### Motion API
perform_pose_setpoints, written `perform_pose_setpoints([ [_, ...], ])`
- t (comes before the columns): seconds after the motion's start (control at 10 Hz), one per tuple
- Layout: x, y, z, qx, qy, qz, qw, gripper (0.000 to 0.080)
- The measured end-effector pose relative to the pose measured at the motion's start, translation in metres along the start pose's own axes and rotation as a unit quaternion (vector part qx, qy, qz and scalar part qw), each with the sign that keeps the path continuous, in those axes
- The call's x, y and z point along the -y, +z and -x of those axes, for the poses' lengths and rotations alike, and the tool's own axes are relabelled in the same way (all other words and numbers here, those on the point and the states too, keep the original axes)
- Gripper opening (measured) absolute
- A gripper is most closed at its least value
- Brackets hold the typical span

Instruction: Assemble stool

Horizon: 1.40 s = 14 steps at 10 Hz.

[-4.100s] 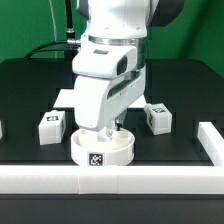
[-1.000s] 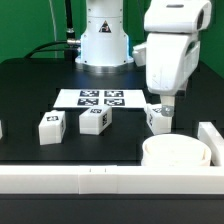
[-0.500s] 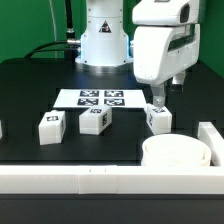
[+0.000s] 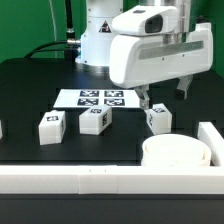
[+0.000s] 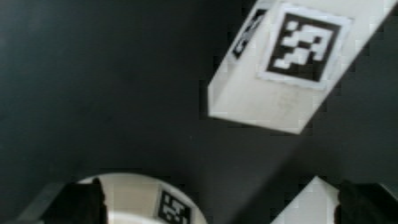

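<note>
Turned sideways since 0.5 s ago, my gripper (image 4: 165, 98) hangs wide open, empty, above 1 leg (image 4: 158, 119) — seat (image 4: 178, 153) near the desk's (image 4: 40, 90) front edge.

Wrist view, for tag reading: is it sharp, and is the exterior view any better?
Wrist view: soft throughout; the leg shows its tag blurred but still patterned, and the seat has a dim tag. Exterior view: evenly lit and sharper, though the tags are small.

On my wrist feed, 1 white blocky leg (image 5: 267, 90) lies tilted on the dark tabletop (image 5: 107, 90), its square black-and-white tag (image 5: 302, 45) facing the camera. Apart from it, the round white seat (image 5: 134, 190) shows partly at the frame's edge and carries 1 seat tag (image 5: 175, 208). Another white part (image 5: 347, 205) peeks in at a corner; I can't tell what it is.
</note>
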<state>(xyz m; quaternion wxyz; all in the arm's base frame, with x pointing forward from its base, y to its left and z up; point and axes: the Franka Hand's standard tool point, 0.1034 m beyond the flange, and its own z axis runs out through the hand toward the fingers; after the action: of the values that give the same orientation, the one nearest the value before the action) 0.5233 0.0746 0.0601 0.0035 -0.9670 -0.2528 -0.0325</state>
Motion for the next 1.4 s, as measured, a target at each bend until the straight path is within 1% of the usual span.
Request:
perform_pose_setpoints([
  [0.1,0.002,0.001,-0.002,-0.004,0.043,-0.003,0.999,0.0649],
  [0.3,0.004,0.001,-0.002,-0.005,0.087,-0.009,0.996,0.0649],
  [0.5,0.006,0.001,-0.003,-0.005,0.154,-0.015,0.988,0.0649],
  [0.6,0.005,0.004,0.001,0.001,0.216,-0.018,0.976,0.0649],
  [0.7,0.0,0.008,0.006,0.005,0.24,-0.018,0.971,0.0649],
  [0.8,-0.003,0.009,0.007,0.007,0.235,-0.018,0.972,0.0649],
  [0.9,-0.001,0.009,0.008,0.017,0.234,-0.02,0.972,0.0649],
  [1.0,-0.001,0.008,0.007,0.015,0.234,-0.02,0.972,0.0649],
  [1.1,0.0,0.009,0.01,0.026,0.233,-0.022,0.972,0.0649],
  [1.2,0.001,0.009,0.014,0.062,0.233,-0.029,0.97,0.0649],
  [1.3,0.0,0.008,0.019,0.114,0.236,-0.04,0.964,0.0649],
  [1.4,-0.001,0.01,0.016,0.15,0.239,-0.049,0.958,0.0649],
])
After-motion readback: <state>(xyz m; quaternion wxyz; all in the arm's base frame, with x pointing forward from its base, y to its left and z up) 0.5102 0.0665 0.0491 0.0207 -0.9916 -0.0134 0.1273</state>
